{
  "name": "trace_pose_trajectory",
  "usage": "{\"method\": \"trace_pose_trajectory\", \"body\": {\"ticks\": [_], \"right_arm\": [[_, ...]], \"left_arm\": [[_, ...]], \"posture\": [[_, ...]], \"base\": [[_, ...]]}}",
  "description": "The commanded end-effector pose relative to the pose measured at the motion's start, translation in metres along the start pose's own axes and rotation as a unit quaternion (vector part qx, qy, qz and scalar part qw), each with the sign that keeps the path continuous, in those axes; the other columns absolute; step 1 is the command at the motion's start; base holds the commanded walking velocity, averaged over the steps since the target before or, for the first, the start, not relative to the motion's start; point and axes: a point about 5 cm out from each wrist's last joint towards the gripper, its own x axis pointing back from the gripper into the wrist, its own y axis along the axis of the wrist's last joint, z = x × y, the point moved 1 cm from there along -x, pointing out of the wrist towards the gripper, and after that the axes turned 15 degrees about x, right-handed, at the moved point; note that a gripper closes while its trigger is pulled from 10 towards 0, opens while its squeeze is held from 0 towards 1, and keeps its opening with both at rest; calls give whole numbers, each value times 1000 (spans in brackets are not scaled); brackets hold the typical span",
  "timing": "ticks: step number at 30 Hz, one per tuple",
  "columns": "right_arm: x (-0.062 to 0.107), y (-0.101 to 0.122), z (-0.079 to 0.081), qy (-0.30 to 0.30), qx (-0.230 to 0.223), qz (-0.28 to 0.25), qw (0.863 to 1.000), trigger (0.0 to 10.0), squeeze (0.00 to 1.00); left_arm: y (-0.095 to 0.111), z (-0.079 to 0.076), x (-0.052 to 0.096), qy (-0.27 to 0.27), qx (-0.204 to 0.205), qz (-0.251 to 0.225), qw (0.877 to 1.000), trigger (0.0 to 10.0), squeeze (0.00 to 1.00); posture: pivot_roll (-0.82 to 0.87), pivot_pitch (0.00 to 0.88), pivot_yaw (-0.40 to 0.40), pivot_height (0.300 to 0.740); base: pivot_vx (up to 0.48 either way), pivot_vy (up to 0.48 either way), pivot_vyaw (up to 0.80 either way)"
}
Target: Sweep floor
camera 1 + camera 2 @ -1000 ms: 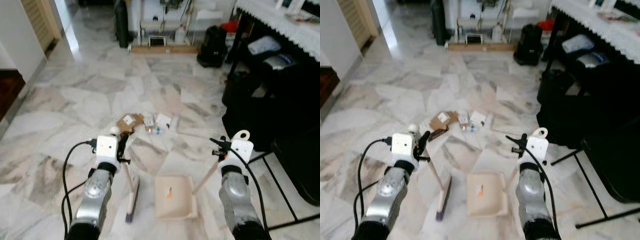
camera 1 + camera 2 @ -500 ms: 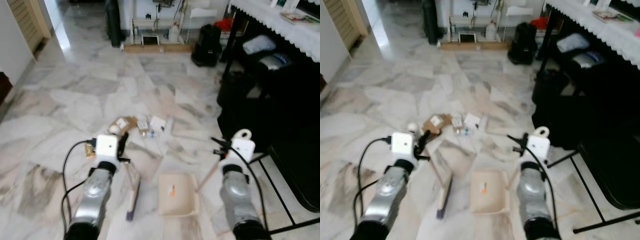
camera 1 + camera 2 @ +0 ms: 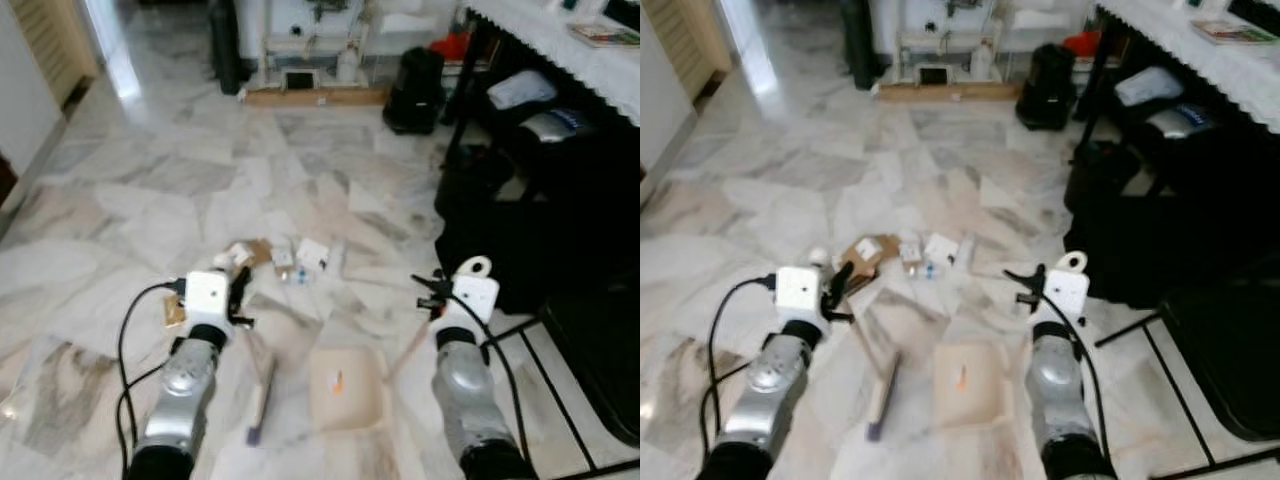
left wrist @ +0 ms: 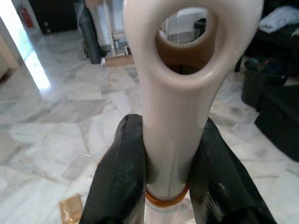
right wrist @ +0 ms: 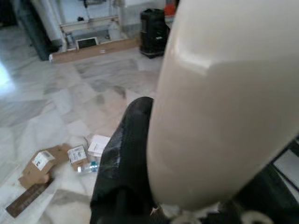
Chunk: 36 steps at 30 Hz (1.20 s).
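Two silver arms reach forward over a grey-veined white marble floor (image 3: 150, 190). Left gripper (image 4: 163, 186): black fingers (image 4: 119, 179) clamped on the cream plastic handle of a long-handled broom (image 3: 262, 385), gold ring just at the finger line, hanging hole at the handle's tip; the broom slants down to a dark bristle edge on the floor between the arms. Right gripper (image 3: 432, 296): closed on the cream handle of a beige plastic dustpan (image 3: 345, 385), which sits flat on the marble just right of the broom, a small orange scrap in it. Beyond, mid-floor: scattered litter of brown cardboard pieces and small white cartons (image 3: 285, 255), loose cluster, apart from the dustpan. A brown scrap (image 3: 175, 312) lies beside the left wrist. Right side: black bags and bundles (image 3: 500, 200) under a table with a white lace-edged cloth (image 3: 560, 45). Far end: long wooden plank (image 3: 315, 97) on the floor, black bin (image 3: 415, 90), dark upright cylinder (image 3: 224, 45), white shelving behind, blurred.
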Motion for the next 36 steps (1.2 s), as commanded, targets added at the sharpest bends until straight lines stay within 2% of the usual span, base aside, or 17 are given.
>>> {"method": "trace_pose_trajectory", "body": {"ticks": [1, 6, 36], "right_arm": [[-3, 10, -7, -12, 1, -22, 1000, 10000, 0], [-3, 10, -6, -11, 2, -23, 1000, 10000, 0], [-4, 10, -5, -8, -10, -22, 1000, 10000, 0]], "left_arm": [[9, -8, -4, -12, 7, -23, 1000, 10000, 0], [9, -8, -4, -12, 8, -23, 1000, 10000, 0], [8, -9, -4, -14, 8, -23, 1000, 10000, 0]], "posture": [[-70, 83, -19, 740], [-69, 82, -19, 740], [-68, 63, -21, 740]], "base": [[281, 0, 463], [278, 0, 560], [280, 0, 0]]}}
